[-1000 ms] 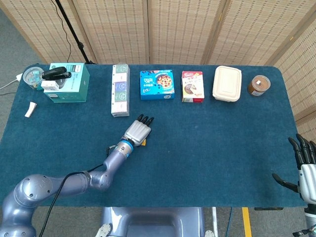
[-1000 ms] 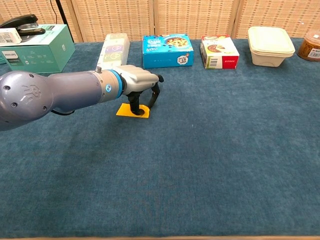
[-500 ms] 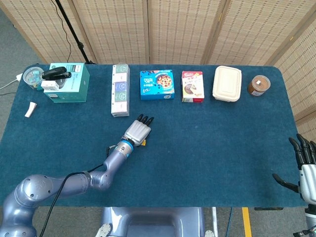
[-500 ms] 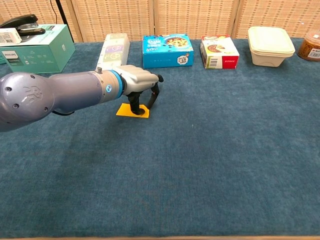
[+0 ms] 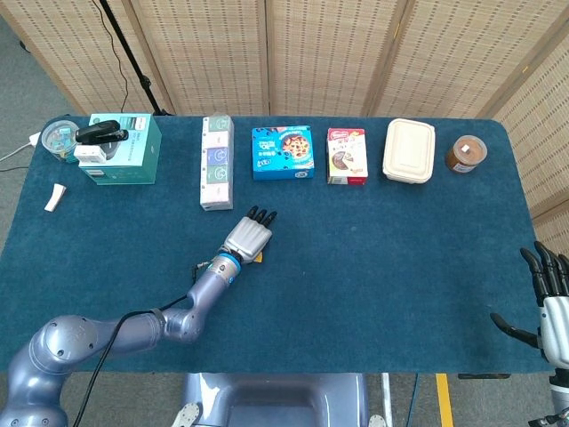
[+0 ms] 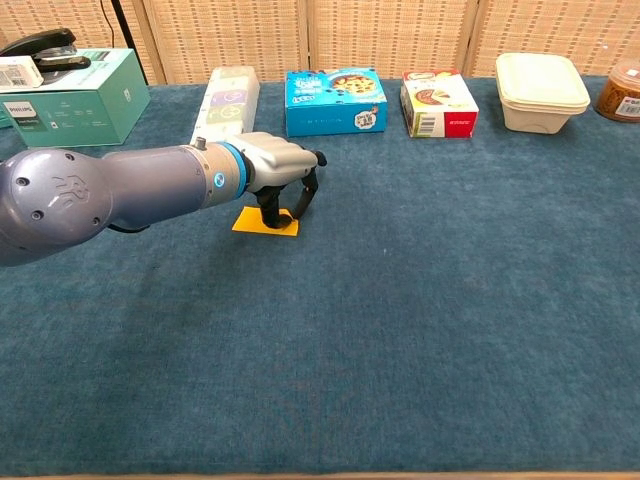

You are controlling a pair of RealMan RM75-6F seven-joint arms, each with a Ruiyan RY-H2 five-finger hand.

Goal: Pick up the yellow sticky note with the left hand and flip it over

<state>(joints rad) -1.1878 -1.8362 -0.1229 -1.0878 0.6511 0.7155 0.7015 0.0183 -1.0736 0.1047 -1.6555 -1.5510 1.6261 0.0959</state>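
The yellow sticky note [image 6: 250, 221] lies flat on the blue tablecloth, in front of the tall white box. My left hand [image 6: 278, 172] is directly over it, palm down, with its dark fingertips [image 6: 270, 214] reaching down onto the note's right part. From the head view only a sliver of the note [image 5: 258, 258] shows beside the left hand [image 5: 249, 235]. The note is not lifted. My right hand [image 5: 551, 298] hangs off the table's front right corner, fingers spread, holding nothing.
Along the far edge stand a teal box with a stapler [image 6: 72, 85], a tall white box [image 6: 228, 98], a blue box [image 6: 335, 101], a red and white box [image 6: 438, 103], a cream container [image 6: 541, 91] and a brown jar [image 6: 620, 92].
The left forearm has shifted very slightly. The hand stays over the note, which lies where it did.
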